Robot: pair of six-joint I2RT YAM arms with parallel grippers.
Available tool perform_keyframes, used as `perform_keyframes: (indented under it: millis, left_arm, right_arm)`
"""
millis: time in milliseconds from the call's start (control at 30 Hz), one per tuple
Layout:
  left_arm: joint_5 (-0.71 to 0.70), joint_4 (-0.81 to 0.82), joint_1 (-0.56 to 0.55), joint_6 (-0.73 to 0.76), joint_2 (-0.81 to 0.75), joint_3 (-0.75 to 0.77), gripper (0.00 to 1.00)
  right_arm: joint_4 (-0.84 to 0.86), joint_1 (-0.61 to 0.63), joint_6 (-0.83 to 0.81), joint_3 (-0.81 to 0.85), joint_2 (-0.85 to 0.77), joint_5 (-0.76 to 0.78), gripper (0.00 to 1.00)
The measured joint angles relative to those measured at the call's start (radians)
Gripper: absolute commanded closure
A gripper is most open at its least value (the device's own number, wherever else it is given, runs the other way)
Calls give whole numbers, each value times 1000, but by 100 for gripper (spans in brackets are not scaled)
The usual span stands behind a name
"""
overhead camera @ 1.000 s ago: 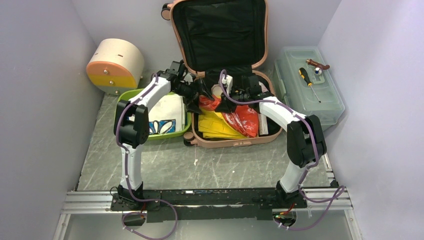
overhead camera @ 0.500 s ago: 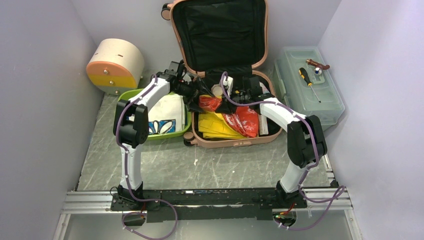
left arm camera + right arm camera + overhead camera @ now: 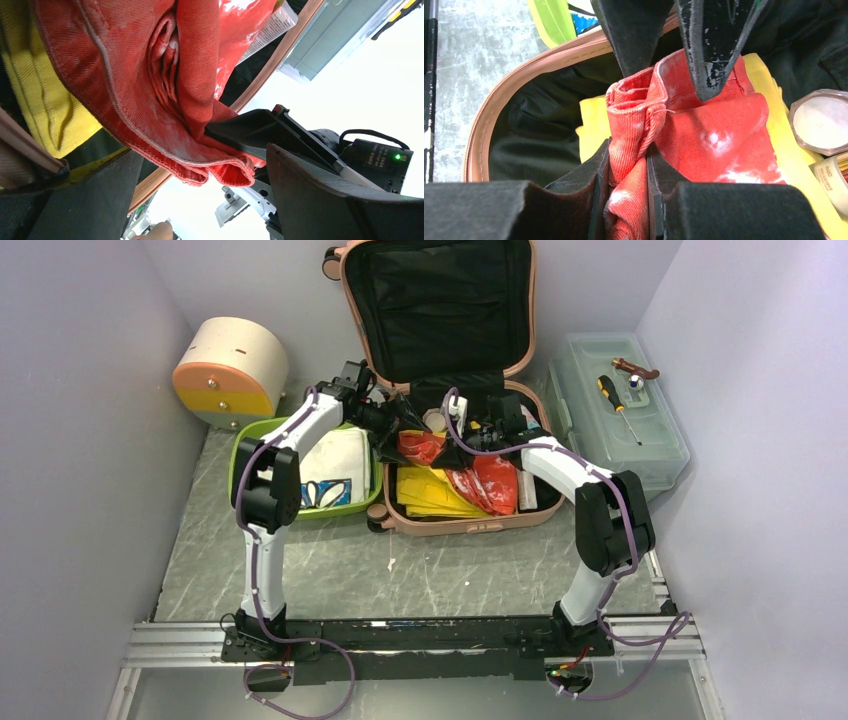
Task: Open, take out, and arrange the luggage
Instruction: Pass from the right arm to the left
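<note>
The salmon-pink luggage (image 3: 450,525) lies open on the table, its black-lined lid standing upright at the back. Inside lie a yellow cloth (image 3: 435,492) and a red cloth (image 3: 490,480). My right gripper (image 3: 628,170) is shut on a bunched fold of the red cloth (image 3: 704,130), over the left middle of the case (image 3: 524,70). My left gripper (image 3: 200,200) stands open just to its left, fingers (image 3: 340,200) wide apart. The red cloth's hem (image 3: 165,85) hangs between them. In the top view the left gripper (image 3: 398,420) and right gripper (image 3: 462,435) almost meet.
A green tray (image 3: 245,440) holding a white patterned cloth sits left of the case. A cream round box with orange drawers (image 3: 230,365) stands behind it. The grey-green toolbox (image 3: 620,440) with a screwdriver (image 3: 617,405) is on the right. A small jar (image 3: 819,122) lies in the case.
Both grippers have stayed about where they were, the right one still holding the red cloth's fold. Neither jaw opening has changed.
</note>
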Motion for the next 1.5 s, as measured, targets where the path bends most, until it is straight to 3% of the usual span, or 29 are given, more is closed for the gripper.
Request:
perform_keyframes:
  millis: [1200, 1267, 1367, 1400, 1433, 1467, 1500]
  left_arm:
    - [10, -88, -8, -11, 83, 114, 1]
    - [15, -87, -8, -10, 84, 114, 1]
    - [39, -74, -7, -7, 89, 108, 2]
    - [47, -69, -6, -6, 89, 105, 6]
    - [56, -63, -5, -6, 89, 101, 12]
    - [62, -59, -4, -5, 89, 98, 15]
    - [65, -58, -4, -2, 89, 94, 17]
  right_arm:
    - [7, 35, -24, -32, -33, 60, 96]
    - [7, 36, -24, -32, -33, 63, 88]
    - [6, 36, -25, -32, -34, 63, 60]
    - [4, 36, -26, -32, -34, 63, 48]
    - [0, 36, -23, -32, -35, 63, 17]
    - [-6, 37, -24, -32, -40, 62, 2]
    - [-18, 37, -18, -32, -45, 63, 0]
